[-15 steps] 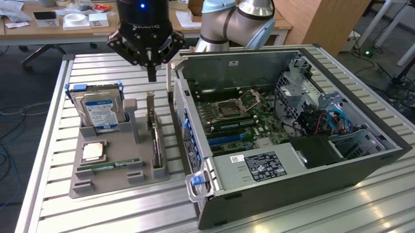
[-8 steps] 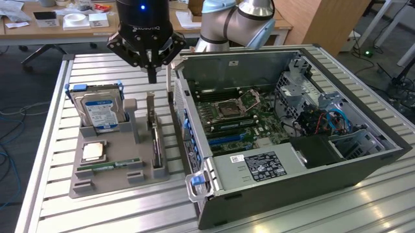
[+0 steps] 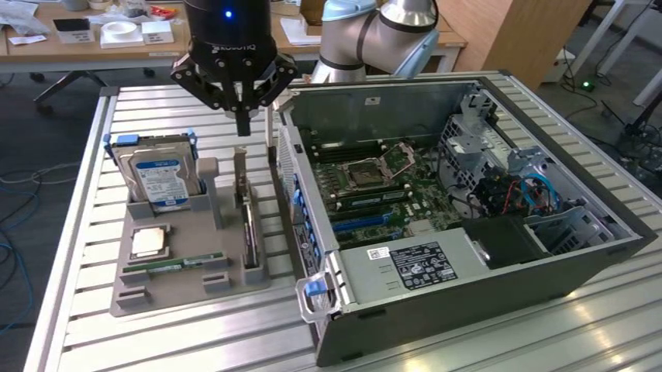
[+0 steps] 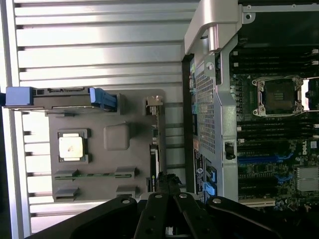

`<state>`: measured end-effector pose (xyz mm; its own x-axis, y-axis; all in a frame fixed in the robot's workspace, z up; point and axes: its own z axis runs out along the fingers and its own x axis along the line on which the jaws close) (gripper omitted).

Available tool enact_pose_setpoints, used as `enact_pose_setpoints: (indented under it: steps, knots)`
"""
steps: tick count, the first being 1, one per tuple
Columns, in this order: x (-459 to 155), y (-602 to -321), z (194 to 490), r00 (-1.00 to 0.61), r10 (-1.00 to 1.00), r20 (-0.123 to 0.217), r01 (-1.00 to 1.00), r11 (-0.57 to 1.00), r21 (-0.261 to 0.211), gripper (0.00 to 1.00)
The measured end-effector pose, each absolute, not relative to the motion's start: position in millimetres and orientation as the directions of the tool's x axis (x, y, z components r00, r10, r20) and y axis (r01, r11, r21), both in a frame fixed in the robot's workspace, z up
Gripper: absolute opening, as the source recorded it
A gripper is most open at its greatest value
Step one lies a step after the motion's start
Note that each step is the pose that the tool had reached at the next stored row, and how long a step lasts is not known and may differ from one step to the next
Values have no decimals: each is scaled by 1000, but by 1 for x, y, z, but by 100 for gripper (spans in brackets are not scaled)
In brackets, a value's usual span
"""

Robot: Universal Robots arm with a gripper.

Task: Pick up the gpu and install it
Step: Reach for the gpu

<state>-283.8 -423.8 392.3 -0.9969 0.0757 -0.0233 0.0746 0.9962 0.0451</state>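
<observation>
Beneath the gripper (image 3: 243, 128), a slatted metal table (image 3: 155, 341) is stretching out, its ribs catching pale overhead light. Beyond the gripper, a wooden desk (image 3: 62, 48) is carrying papers (image 3: 26, 27) and small white boxes (image 3: 155, 32), and what is probably a chair base on castors (image 3: 73, 81) is standing under it. Toward the exterior view's right of the gripper, a tall wooden panel (image 3: 517, 39) is rising, a small green light (image 3: 587, 84) glowing near it. Grey floor (image 3: 31, 132) is showing to the exterior view's left of the gripper, cables (image 3: 21, 177) trailing across it.
</observation>
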Motion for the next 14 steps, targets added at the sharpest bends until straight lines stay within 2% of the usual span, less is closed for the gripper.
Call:
enact_pose_setpoints:
  steps: [14]
  knots:
    - [-284,-430,392,-997,76,-23,75,996,45,11]
